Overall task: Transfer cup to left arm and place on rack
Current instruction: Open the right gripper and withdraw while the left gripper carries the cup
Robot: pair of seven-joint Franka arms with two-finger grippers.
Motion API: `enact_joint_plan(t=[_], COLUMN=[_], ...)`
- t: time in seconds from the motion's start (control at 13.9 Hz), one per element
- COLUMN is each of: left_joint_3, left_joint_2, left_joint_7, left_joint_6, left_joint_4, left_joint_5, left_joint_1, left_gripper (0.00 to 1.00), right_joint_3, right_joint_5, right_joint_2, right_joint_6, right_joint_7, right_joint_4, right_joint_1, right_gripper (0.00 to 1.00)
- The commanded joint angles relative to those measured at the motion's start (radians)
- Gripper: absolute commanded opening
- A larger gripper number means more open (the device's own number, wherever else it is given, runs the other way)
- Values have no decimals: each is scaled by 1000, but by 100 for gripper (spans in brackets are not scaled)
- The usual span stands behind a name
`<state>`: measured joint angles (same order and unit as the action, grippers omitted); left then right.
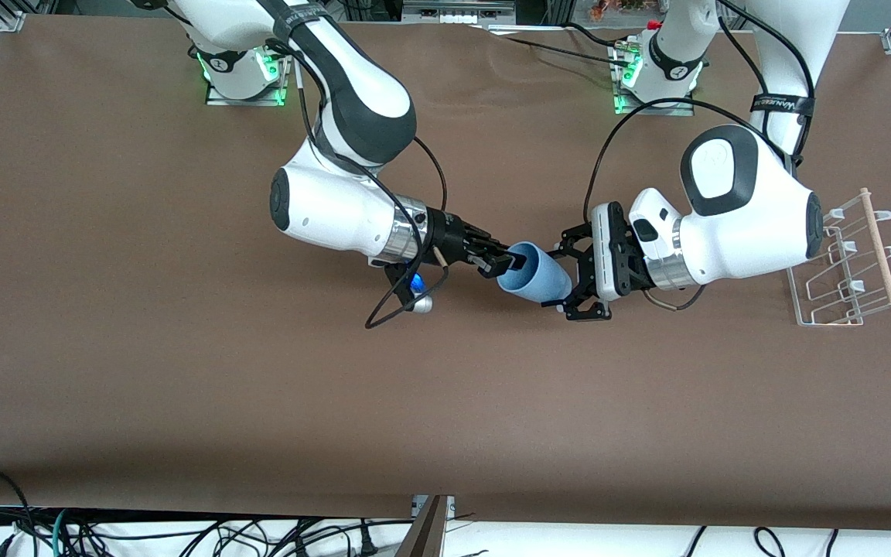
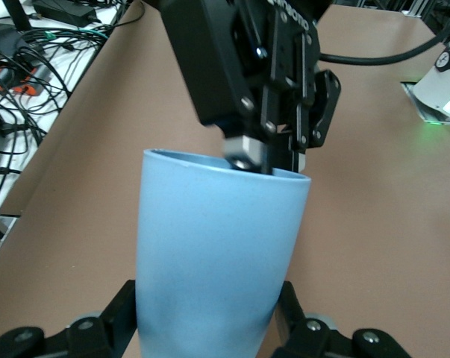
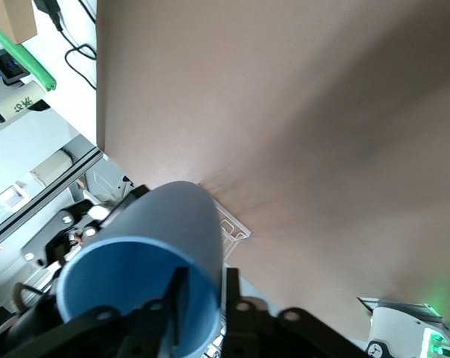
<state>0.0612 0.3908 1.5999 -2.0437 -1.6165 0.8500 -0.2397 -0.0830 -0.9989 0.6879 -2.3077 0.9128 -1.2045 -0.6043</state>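
Note:
The light-blue cup (image 1: pixel 538 275) lies sideways in the air over the middle of the table, between the two grippers. My right gripper (image 1: pixel 503 263) is opening to let go of its rim, one finger inside and one outside, as the right wrist view (image 3: pixel 202 276) shows. My left gripper (image 1: pixel 569 278) is closed on the cup's base, its fingers gripping it on each side. In the left wrist view the cup (image 2: pixel 217 253) fills the space between the left gripper's (image 2: pixel 206 291) fingers. The white wire rack (image 1: pixel 851 263) with its wooden dowel stands at the left arm's end of the table.
A black cable loop (image 1: pixel 391 309) and a silver wrist part with a blue light (image 1: pixel 418 298) hang under the right wrist. The arm bases (image 1: pixel 244 73) stand along the table's edge farthest from the front camera. Brown table (image 1: pixel 260 402) surrounds the handover.

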Motion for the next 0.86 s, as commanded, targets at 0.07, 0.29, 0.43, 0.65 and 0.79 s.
enact_joint_plan(t=[0.07, 0.29, 0.43, 0.65, 0.79], left_joint_3=[-8, -14, -14, -14, -12], left_joint_2=[-23, -47, -59, -70, -72], left_joint_7=[17, -12, -110, -233, -311], left_joint_6=[83, 151, 203, 233, 259], left_joint_4=[-6, -2, 10, 12, 12], left_joint_5=[15, -61, -184, -377, -526], left_joint_1=[23, 55, 72, 72, 72], left_gripper=[0, 0, 0, 0, 0], right_joint_3=[5, 3, 3, 8, 50], right_joint_5=[-7, -7, 3, 269, 412], right_joint_2=[-16, -48, -51, -87, -109], right_joint_6=[100, 203, 276, 371, 445], right_joint_7=[0, -34, -61, -71, -151], right_joint_4=[14, 14, 14, 26, 23], right_joint_1=[41, 125, 178, 202, 192], right_gripper=[100, 100, 100, 100, 100])
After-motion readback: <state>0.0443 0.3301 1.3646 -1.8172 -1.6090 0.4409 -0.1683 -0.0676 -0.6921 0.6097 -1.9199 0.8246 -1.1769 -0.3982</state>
